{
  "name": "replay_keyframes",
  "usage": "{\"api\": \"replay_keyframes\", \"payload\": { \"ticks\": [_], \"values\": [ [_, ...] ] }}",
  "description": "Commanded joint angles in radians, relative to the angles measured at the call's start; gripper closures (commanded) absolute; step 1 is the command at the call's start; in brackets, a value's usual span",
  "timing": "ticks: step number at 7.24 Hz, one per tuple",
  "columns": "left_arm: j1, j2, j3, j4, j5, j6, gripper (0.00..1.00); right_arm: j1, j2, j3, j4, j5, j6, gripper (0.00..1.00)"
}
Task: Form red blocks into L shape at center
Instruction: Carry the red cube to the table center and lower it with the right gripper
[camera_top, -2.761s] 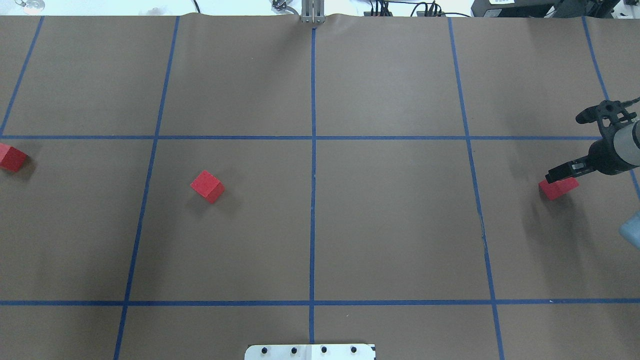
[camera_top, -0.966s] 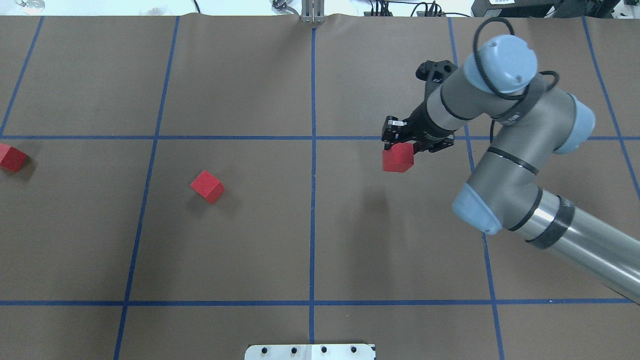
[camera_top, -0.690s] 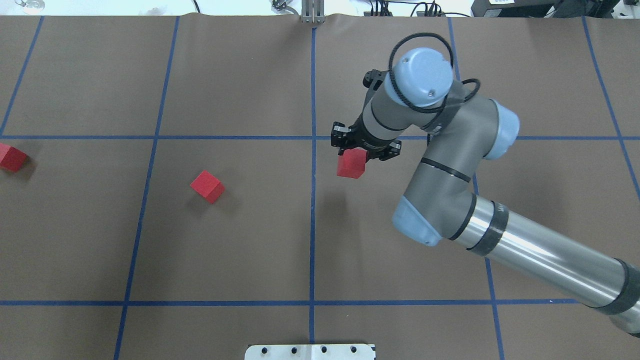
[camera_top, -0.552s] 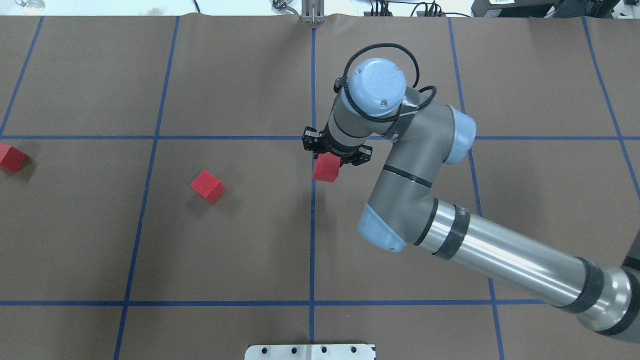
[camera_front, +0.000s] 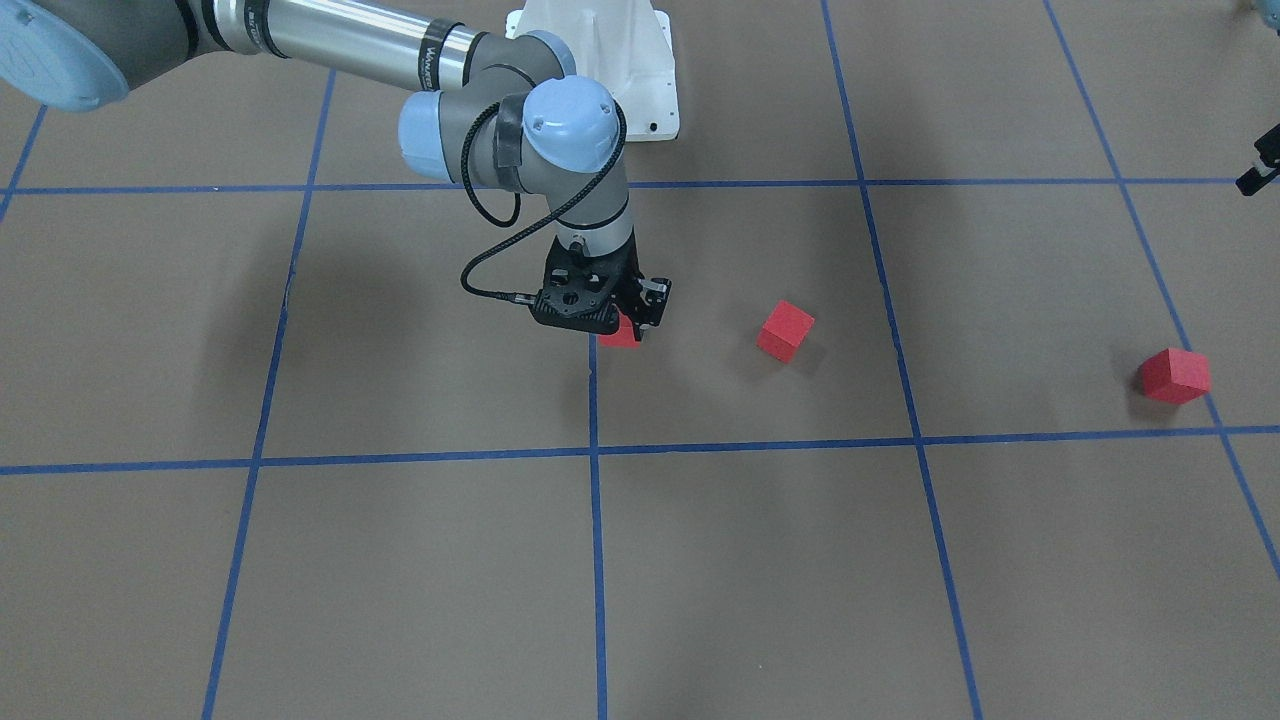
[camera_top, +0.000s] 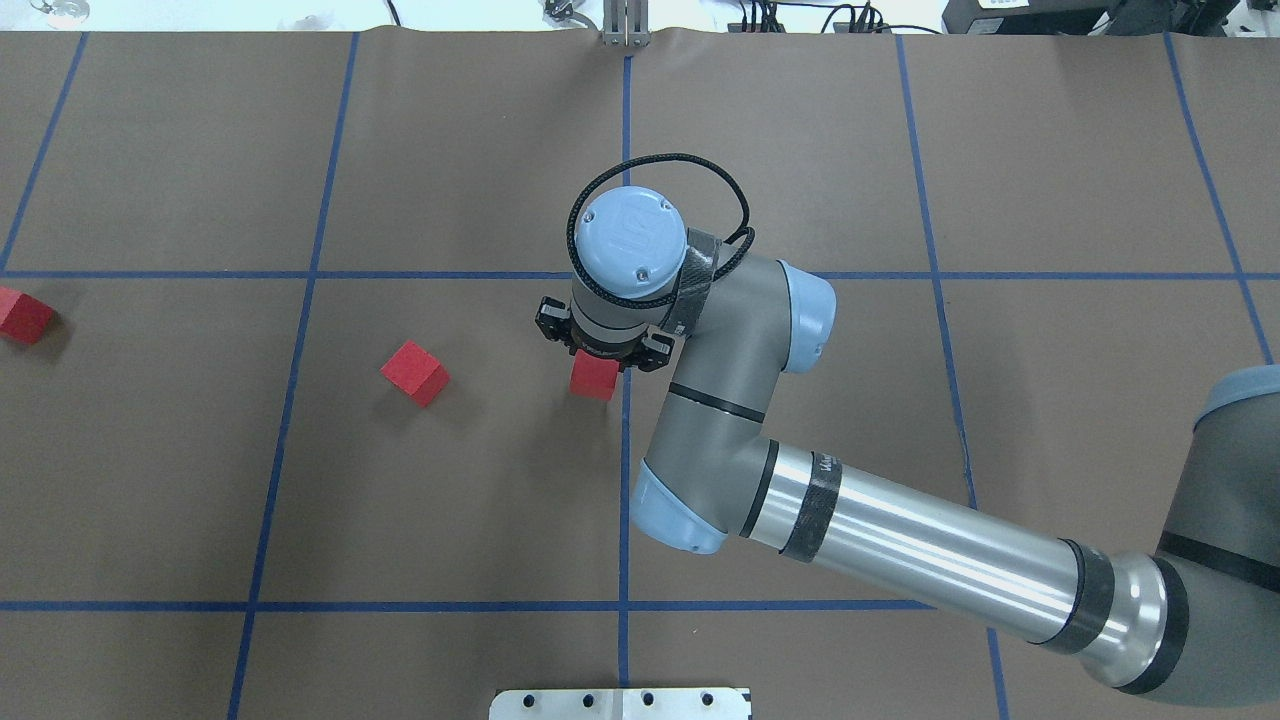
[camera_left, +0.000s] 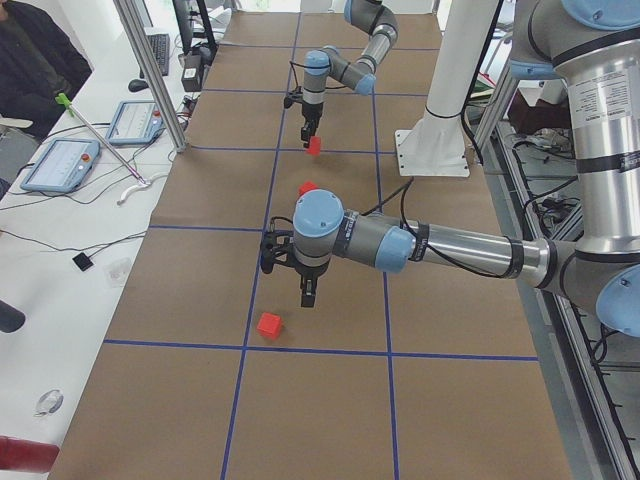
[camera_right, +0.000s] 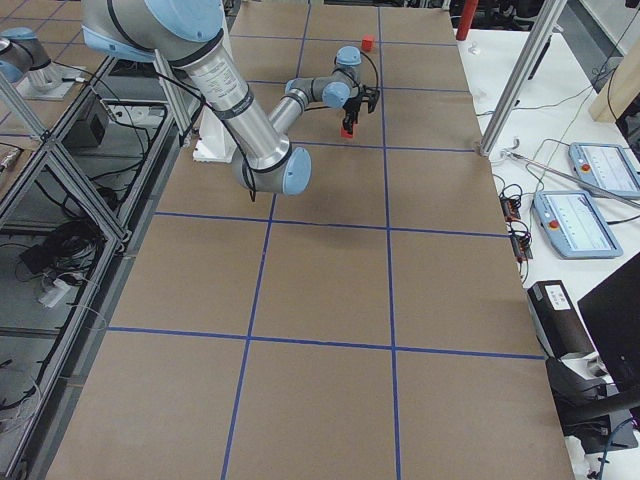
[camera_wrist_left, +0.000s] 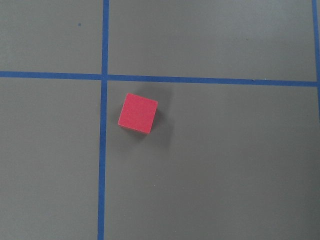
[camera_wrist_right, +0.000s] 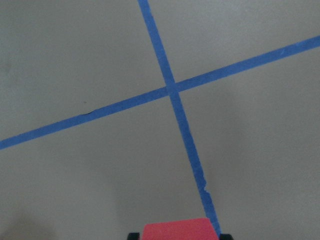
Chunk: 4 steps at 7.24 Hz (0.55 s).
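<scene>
One small matte red block is pinched between the fingers of the right gripper, just beside the middle blue tape line. Two matching cubes, the nearer block and the farther block, lie on the tabletop farther out on that side. The spread of the left gripper fingers cannot be told.

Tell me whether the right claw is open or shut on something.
Shut on a red block: the right claw pinches it from both sides, right beside the middle tape line.
</scene>
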Motion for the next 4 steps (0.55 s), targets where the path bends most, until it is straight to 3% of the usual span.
{"api": "replay_keyframes", "payload": {
  "ticks": [1, 4],
  "values": [
    [0.000, -0.001, -0.001, -0.001, 0.000, 0.000, 0.00, -0.005, 0.008, -0.002, -0.047, -0.002, -0.022, 1.00],
    [0.000, -0.002, 0.001, -0.001, 0.000, 0.000, 0.00, -0.006, 0.004, -0.002, -0.092, -0.002, -0.060, 1.00]
  ]
}}
